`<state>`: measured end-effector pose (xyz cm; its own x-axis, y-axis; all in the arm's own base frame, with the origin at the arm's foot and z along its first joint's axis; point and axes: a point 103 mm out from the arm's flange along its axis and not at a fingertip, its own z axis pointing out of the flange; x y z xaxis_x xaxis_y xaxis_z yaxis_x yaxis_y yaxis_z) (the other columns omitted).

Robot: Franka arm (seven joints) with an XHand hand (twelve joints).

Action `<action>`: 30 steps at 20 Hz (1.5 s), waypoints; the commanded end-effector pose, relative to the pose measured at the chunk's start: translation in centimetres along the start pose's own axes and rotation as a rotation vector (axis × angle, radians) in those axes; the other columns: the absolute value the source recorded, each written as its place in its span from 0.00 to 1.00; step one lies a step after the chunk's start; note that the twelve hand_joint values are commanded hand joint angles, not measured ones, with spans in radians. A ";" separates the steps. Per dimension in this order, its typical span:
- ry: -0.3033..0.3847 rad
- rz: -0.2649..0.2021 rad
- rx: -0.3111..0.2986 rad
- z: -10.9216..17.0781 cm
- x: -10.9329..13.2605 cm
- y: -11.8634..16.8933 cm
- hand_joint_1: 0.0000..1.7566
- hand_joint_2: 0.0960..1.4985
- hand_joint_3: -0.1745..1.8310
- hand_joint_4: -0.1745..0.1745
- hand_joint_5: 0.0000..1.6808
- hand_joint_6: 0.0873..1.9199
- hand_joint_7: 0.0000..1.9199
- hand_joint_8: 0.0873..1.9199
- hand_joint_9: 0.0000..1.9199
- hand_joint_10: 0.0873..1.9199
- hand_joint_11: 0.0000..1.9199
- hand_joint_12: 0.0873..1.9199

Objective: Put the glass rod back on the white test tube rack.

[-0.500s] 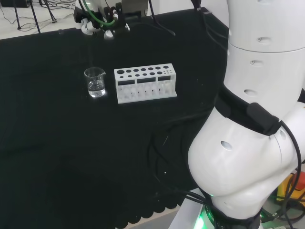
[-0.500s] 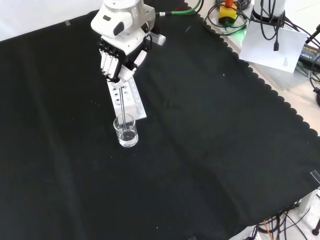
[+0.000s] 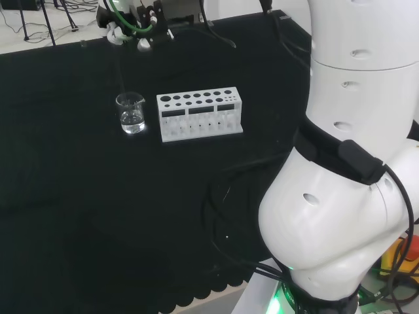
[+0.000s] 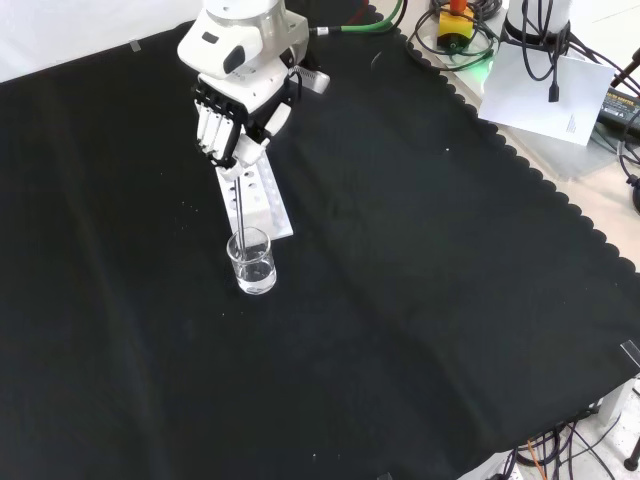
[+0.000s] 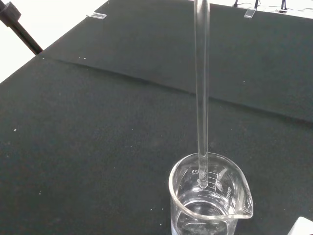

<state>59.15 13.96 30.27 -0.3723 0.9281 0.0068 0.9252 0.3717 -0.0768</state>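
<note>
The hand (image 4: 235, 122) hangs high beside the white test tube rack (image 4: 255, 198) with its fingers curled on the top of a thin glass rod (image 4: 241, 208). The rod hangs straight down, and its lower tip sits just inside the mouth of a small glass beaker (image 4: 251, 262) that holds a little clear liquid. In the wrist view the rod (image 5: 201, 93) ends just below the rim of the beaker (image 5: 210, 198), above the liquid. In the head view the beaker (image 3: 131, 112) stands just left of the rack (image 3: 200, 113), with the hand (image 3: 135, 19) high at the top edge.
The arm's big white links (image 3: 347, 157) stand at the right of the head view. Cables and a yellow box (image 4: 455, 22) lie beyond the cloth's scalloped edge at the top right of the front view. Bare black cloth lies around the rack and beaker.
The hand has risen a little with the rod, so the rod's tip now sits higher in the beaker. Beaker and rack have not moved.
</note>
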 end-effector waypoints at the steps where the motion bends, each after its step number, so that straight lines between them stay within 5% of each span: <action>1: 0.002 0.011 -0.024 -2.1 0.2 -0.9 0.78 0.78 0.09 0.00 0.43 0.46 0.40 0.69 0.48 0.74 0.81 0.36; 13: 0.041 0.127 -0.061 -6.7 -2.3 -5.4 0.78 0.78 0.09 0.00 0.43 0.46 0.40 0.69 0.48 0.74 0.81 0.36; 20: 0.037 0.182 -0.076 -7.5 -6.1 -7.6 0.78 0.78 0.09 0.00 0.43 0.46 0.40 0.69 0.48 0.74 0.81 0.36; 30: 0.039 0.326 -0.088 -8.3 -12.2 -11.6 0.78 0.78 0.09 0.00 0.43 0.45 0.40 0.69 0.48 0.74 0.81 0.36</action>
<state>55.66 4.80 38.04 -0.1694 0.9849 0.0344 0.9855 0.1697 -0.0068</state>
